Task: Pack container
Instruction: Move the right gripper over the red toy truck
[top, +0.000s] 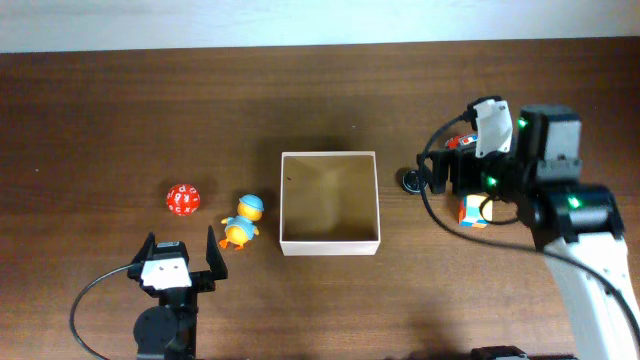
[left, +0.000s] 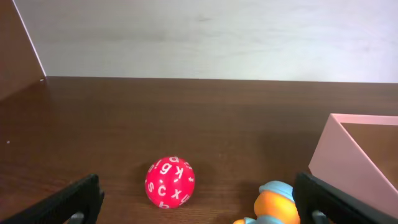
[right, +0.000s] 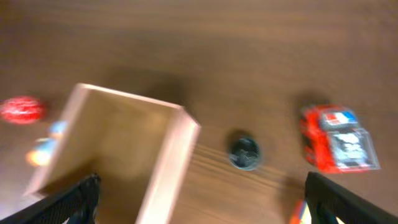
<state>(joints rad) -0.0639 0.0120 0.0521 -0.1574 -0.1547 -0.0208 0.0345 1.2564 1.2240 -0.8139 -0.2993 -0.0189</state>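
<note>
The container (top: 330, 241), a shallow square box with white walls and a tan inside, sits mid-table and looks empty; it also shows in the left wrist view (left: 348, 146) and the right wrist view (right: 180, 134). A red lettered ball (top: 184, 198) (left: 170, 181) and a duck toy (top: 242, 221) (left: 276, 203) lie left of it. A dark round piece (top: 411, 181) (right: 244, 152), a red toy car (top: 460, 143) (right: 336, 138) and a multicoloured cube (top: 473, 211) lie right of it. My left gripper (top: 181, 250) (left: 200, 202) is open and empty just before the ball and duck. My right gripper (top: 440, 172) (right: 202, 199) is open and empty above the table near the dark piece.
The brown wooden table (top: 120, 110) ends at a pale wall at the back. A black cable (top: 95, 295) loops by the left arm, and another (top: 440, 215) hangs by the right arm.
</note>
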